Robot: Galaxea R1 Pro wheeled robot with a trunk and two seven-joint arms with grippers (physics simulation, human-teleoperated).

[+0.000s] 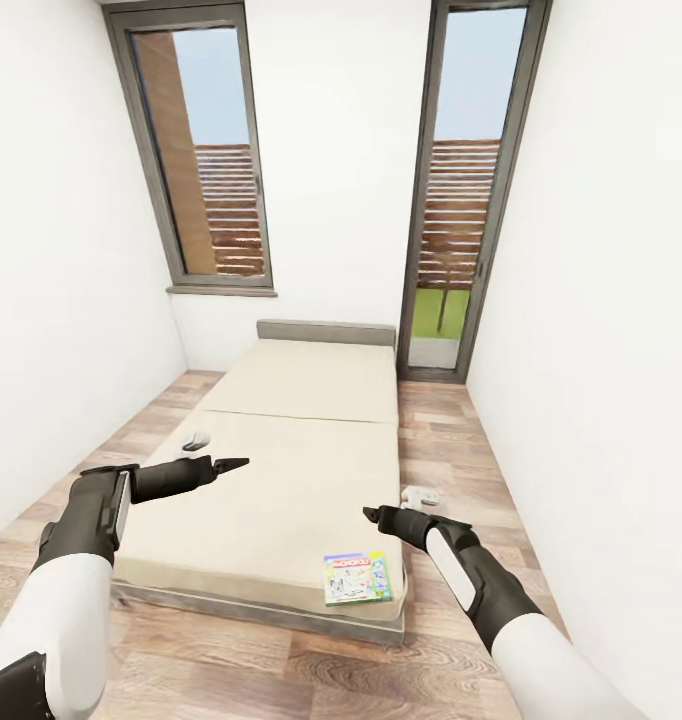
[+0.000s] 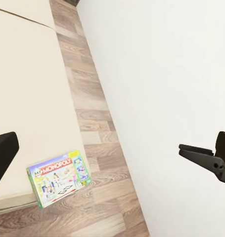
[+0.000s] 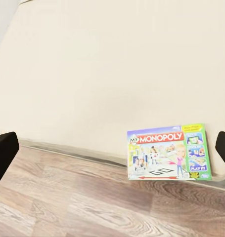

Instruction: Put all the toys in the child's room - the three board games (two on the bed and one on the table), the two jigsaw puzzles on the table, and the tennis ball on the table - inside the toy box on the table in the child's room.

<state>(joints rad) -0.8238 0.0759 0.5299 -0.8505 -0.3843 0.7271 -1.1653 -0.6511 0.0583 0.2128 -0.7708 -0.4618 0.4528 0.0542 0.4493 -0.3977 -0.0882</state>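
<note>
Board game: a flat rectangular Monopoly box [image 1: 357,578] with a colourful printed lid lies face up on the low beige mattress bed [image 1: 281,470], at the near corner on the robot's right side, its edges close to the mattress edge. The right wrist view shows the same box [image 3: 169,152] resting flat near the mattress corner, above the light wood-plank floor [image 3: 92,202]; the left wrist view shows it [image 2: 59,178] on that corner too, with the plank floor running between the bed and a plain white wall [image 2: 166,74]. The left gripper [image 1: 231,464], black, is held out over the left side of the bed, well apart from the box; in the head view its fingers look drawn to a point, while its wrist view shows dark fingers [image 2: 3,150] at opposite edges with a wide gap between them, so they stand apart with nothing held. The right gripper [image 1: 376,515], black, hovers above the right edge of the mattress, near the box but not touching it; its fingers [image 3: 4,150] likewise sit at opposite edges of its wrist view, spread and empty. Two small white objects lie one on the left part of the mattress and one on the floor at the right side of the bed [image 1: 196,440] [image 1: 421,494]; their kind cannot be told. Beyond the grey headboard [image 1: 326,332] stand two tall grey-framed windows [image 1: 196,150].
</note>
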